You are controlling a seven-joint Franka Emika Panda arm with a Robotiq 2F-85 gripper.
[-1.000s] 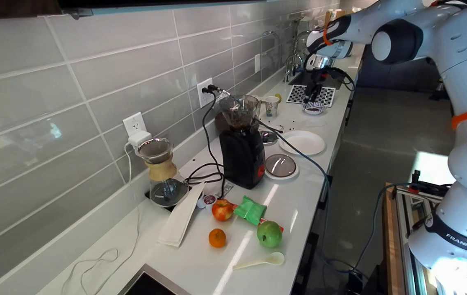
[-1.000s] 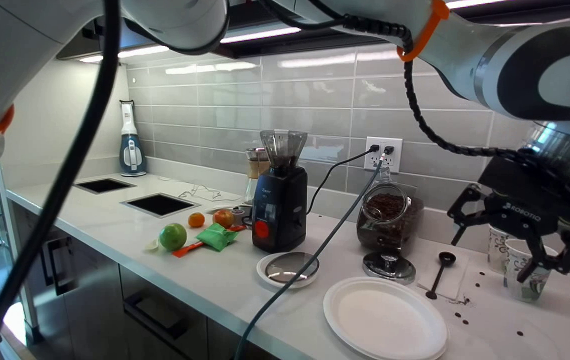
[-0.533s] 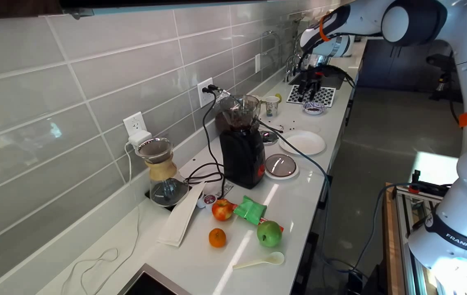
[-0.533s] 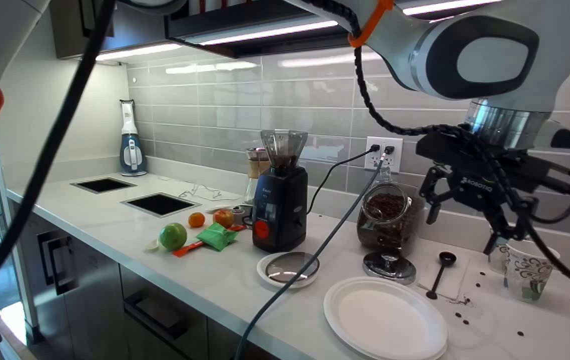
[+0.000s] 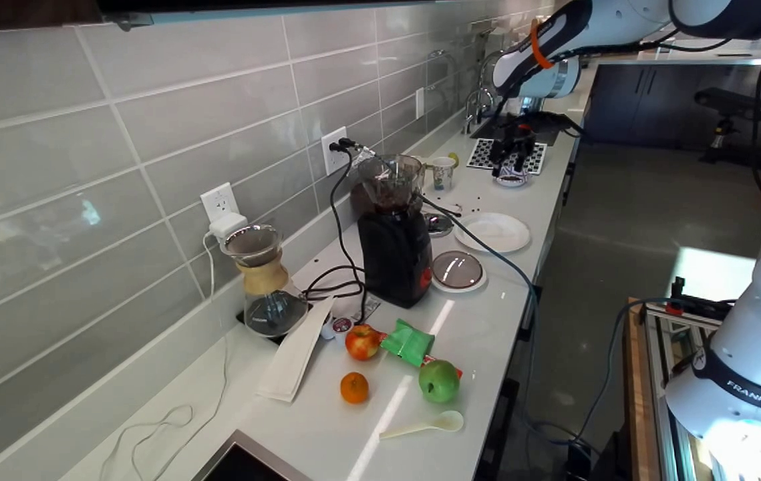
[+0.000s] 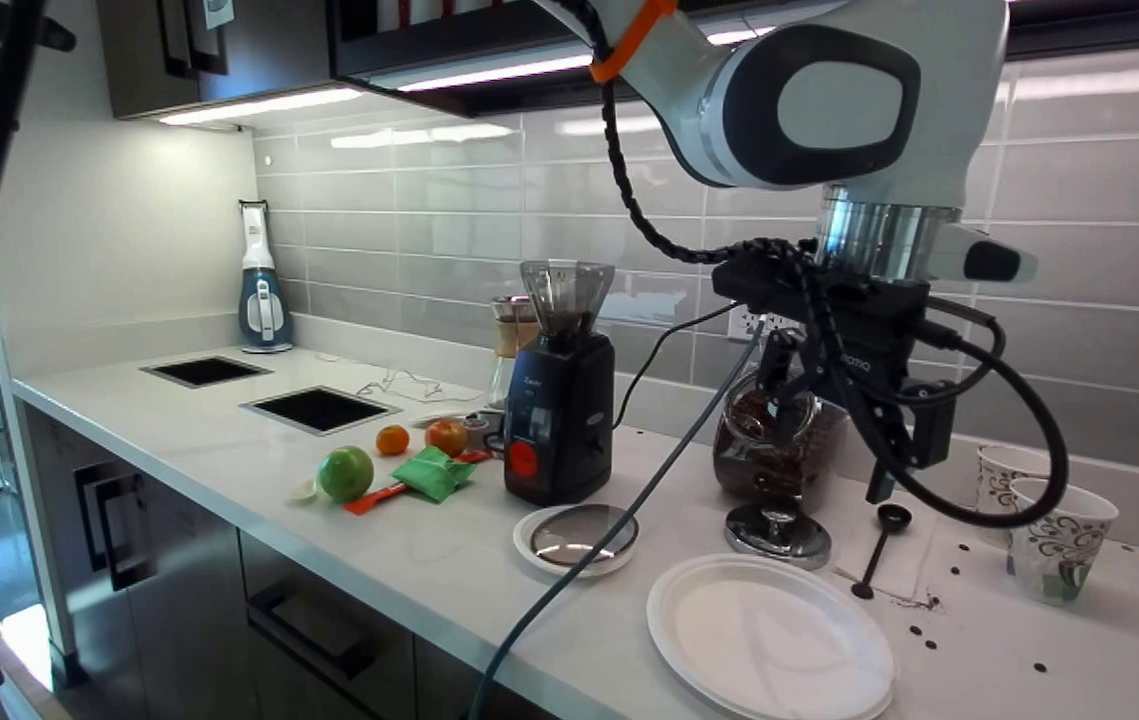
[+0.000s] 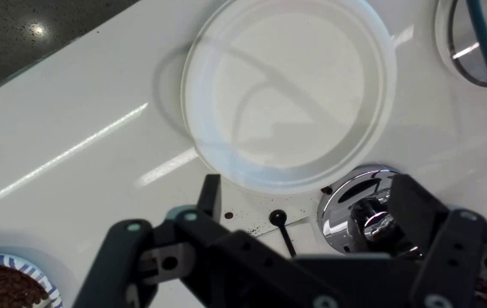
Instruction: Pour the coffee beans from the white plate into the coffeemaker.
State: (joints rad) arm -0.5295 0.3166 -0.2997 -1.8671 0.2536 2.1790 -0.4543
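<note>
Two words, "FRANKA EMIKA", mark the arm base [image 5: 744, 374]; the claw [image 7: 309, 197] hangs spread above the counter [image 7: 81, 184].

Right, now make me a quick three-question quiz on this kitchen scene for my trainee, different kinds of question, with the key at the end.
1. In the wrist view, what does the patterned bowl hold?
2. True or false: the fingers are gripping the white plate.
3. The round spot on the front of the coffeemaker is: A) blue; B) red; C) white.

Key:
1. Brown beans.
2. False: the fingers stand apart, and the white plate lies on the counter.
3. B, red.
</note>
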